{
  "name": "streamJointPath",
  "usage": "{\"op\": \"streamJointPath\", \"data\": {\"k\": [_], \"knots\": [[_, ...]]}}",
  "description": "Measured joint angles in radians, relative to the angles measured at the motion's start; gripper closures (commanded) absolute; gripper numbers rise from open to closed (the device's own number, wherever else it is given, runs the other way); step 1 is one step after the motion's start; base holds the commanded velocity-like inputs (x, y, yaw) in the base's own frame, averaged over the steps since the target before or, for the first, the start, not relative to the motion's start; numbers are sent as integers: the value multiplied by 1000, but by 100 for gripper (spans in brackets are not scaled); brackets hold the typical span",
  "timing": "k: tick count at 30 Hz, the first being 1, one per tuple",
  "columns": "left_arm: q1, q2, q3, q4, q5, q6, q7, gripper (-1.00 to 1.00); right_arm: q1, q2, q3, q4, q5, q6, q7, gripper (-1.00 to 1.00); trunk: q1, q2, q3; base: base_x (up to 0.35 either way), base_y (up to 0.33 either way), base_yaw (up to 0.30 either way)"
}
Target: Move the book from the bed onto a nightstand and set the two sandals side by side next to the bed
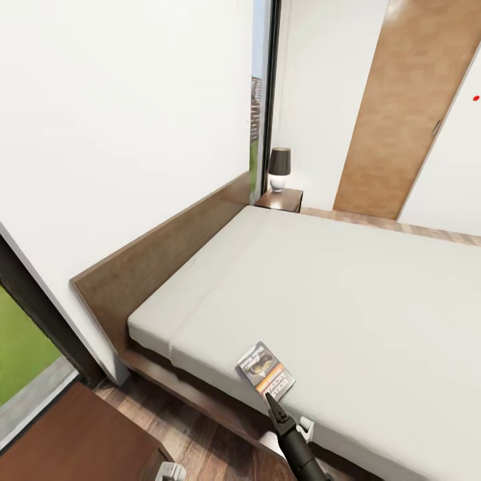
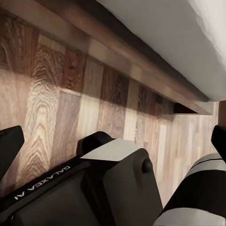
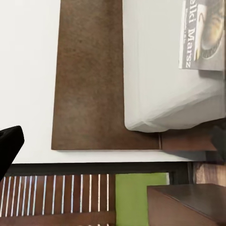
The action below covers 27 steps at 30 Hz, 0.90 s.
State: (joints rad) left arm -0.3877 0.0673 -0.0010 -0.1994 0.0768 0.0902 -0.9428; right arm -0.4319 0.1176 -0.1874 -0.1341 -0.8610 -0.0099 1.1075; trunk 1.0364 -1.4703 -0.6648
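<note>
Book flat on mattress near bed's side edge

Book lies on bed's near edge; nightstand stands beyond it.

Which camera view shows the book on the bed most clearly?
The head view shows it best: the whole book lies near the edge of the bed, just beyond the right gripper. The right wrist view catches part of its cover, cut by the frame.
</note>
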Motion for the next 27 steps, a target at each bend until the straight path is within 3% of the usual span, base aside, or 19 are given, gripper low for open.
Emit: {"op": "streamJointPath", "data": {"k": [27], "knots": [[0,0,0,0,0,0,0,-100,0,0,0,0,0,0,0,-100,104,-189,-85,0,0,0]]}}
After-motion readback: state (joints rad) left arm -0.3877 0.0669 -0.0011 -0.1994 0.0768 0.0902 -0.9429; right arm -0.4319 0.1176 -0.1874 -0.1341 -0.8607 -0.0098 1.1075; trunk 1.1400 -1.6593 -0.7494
